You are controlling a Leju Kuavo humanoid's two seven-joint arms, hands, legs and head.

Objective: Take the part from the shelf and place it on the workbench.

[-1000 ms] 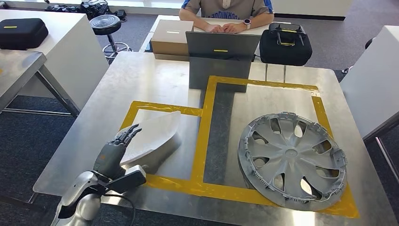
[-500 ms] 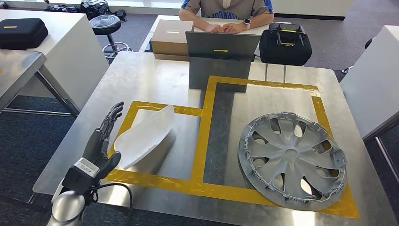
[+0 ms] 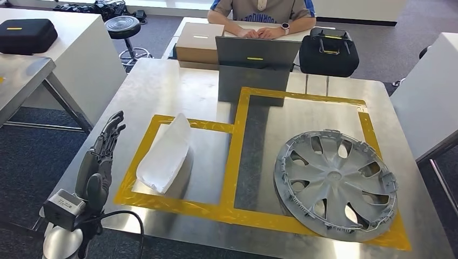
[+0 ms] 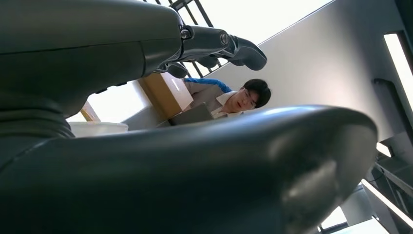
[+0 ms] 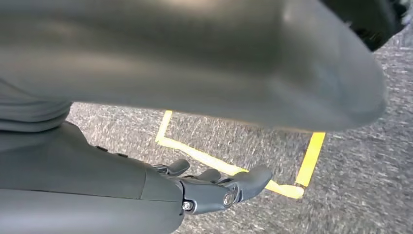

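The robot's left hand (image 3: 100, 156) hovers with fingers straight and spread, empty, at the left edge of the metal surface (image 3: 162, 86). The white curved plastic part (image 3: 164, 154) lies just right of it, untouched, inside the left yellow-taped rectangle (image 3: 135, 191). The right hand (image 5: 214, 187) hangs over grey carpet, fingers loosely extended, holding nothing.

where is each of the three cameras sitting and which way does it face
Head view: high on the robot, looking down at the metal table, the white part, the wheel cover; left hand shows.
Left wrist view: behind the left hand, looking low across the table toward the person.
Right wrist view: behind the hanging right hand, facing the carpet floor.
Head and left wrist views share the person, the laptop.
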